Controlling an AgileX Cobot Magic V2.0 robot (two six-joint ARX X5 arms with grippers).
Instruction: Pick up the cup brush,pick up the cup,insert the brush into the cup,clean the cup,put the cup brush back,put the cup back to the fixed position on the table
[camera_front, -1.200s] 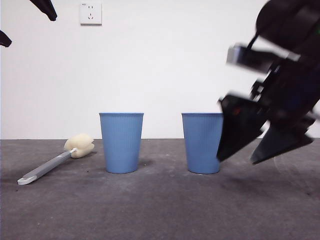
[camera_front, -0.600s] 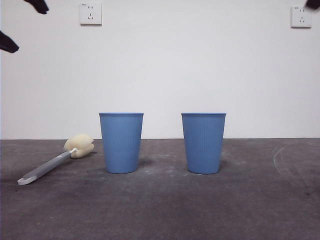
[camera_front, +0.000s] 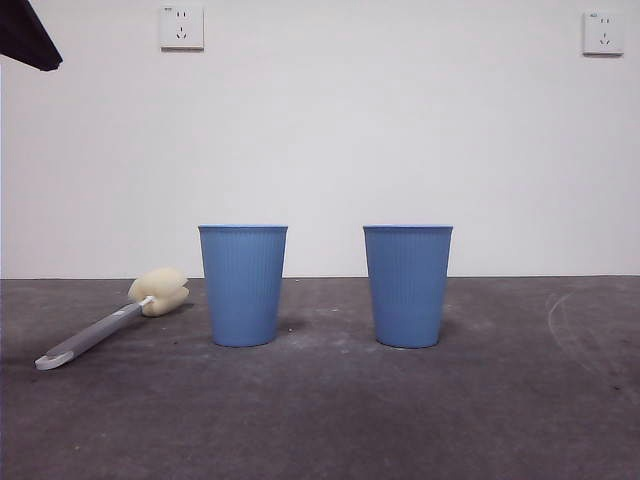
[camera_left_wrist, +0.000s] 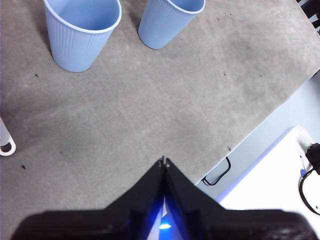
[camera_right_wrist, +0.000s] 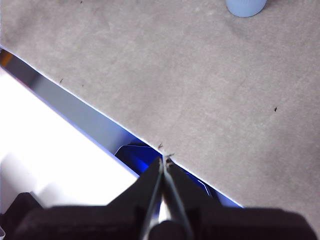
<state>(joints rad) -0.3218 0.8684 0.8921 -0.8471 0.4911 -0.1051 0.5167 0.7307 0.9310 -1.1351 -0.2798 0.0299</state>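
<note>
Two alike blue ribbed cups stand upright on the table, one left of centre and one right of centre. The cup brush lies flat at the left, its cream sponge head pointing toward the left cup. My left gripper is shut and empty, high over the table, with both cups and the brush's white end in its view. My right gripper is shut and empty over the table's edge, far from a cup's base.
A black arm tip shows at the top left corner of the front view. Two wall sockets sit on the white wall behind. The table's edge with a white stand beyond shows in the right wrist view.
The big dark arm that stood beside the right cup has left the front view. The black tips at the top left have shifted into a single tip at the corner.
</note>
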